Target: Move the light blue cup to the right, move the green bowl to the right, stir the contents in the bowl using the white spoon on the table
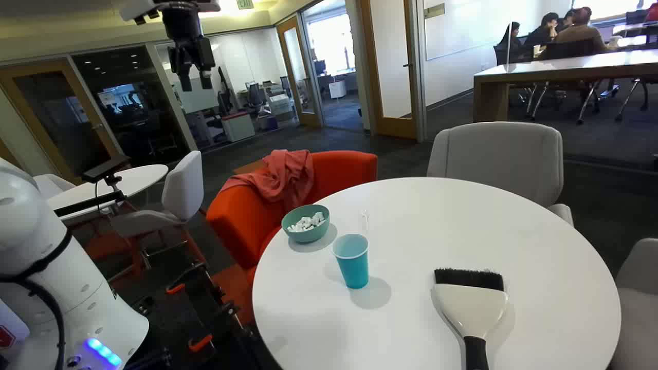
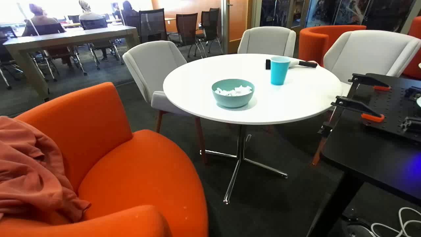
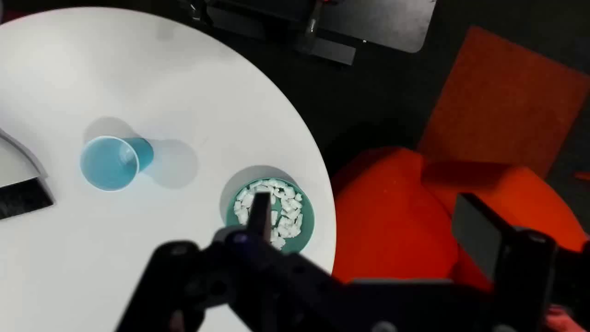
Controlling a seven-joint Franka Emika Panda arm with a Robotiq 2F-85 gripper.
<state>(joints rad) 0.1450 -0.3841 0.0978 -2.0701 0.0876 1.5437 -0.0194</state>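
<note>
1. Would worry most about the green bowl [image 2: 233, 100], parked close to the rim of the desk [image 2: 204, 77] on the side with the orange chair [image 3: 392, 216]. Could send it over the edge with one sloppy sideways push.
2. Could also spill the contents [image 1: 307, 222], a heap of white lumps in it, by pinching unevenly and lifting crooked.
3. Might topple the light blue cup [image 1: 353, 264] by catching the lip on the way down. Find it upright on the desk, between the bowl and the brush [image 1: 471, 308], looking pretty light and tippy tbh.
4. Can only faintly spot a white spoon, behind the cup in one view. Might wind up going for the pale-headed brush instead.
5. Pose-wise: hangs high, well above the desk, pointing the fingers [image 1: 205, 78] roughly straight down. Has the fingers spread far apart, gripping nothing.
6. Frames mostly chair between the fingers in the wrist view, and hides part of the bowl behind one of them, so probably needs a shift toward the cup before dropping. Could clip the bowl by descending too early.
</note>
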